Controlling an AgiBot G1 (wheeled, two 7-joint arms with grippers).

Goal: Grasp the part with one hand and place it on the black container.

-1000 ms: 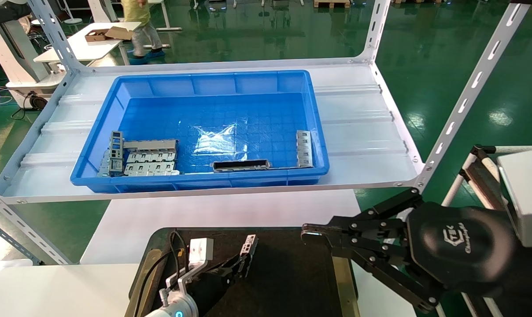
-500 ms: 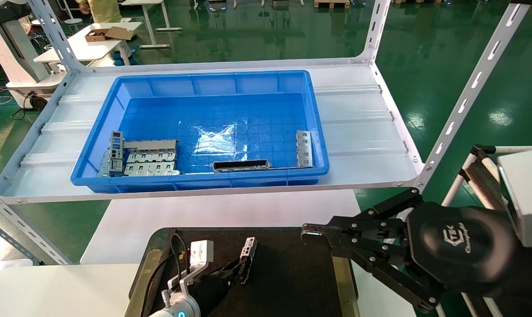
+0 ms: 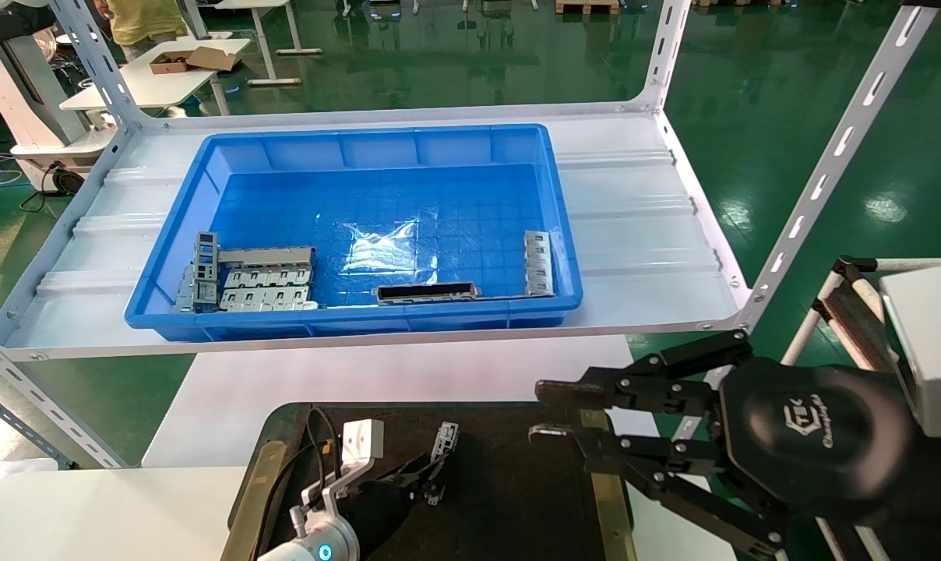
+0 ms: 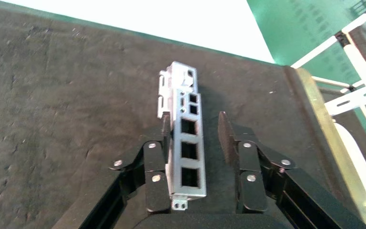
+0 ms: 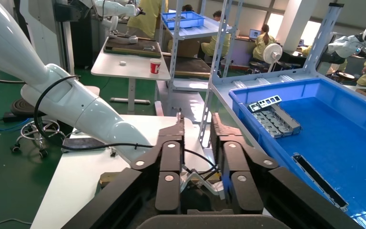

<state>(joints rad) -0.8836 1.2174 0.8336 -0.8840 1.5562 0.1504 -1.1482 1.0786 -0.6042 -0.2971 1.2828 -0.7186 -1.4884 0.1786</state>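
Slim metal part between the left gripper's fingers, over the black container

The part is a thin, stiff, light stamped bar, probably slick on its faces; take it across the narrow width near mid-length. The left gripper sits over the black container with fingers spread: one side touches the bar, the other stands clear. The right gripper, just beside the container's edge, is idle with fingers slightly parted.

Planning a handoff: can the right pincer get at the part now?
Probably not: the left pincer, open, straddles the part over the black tray; the right pincer hovers open at its edge.
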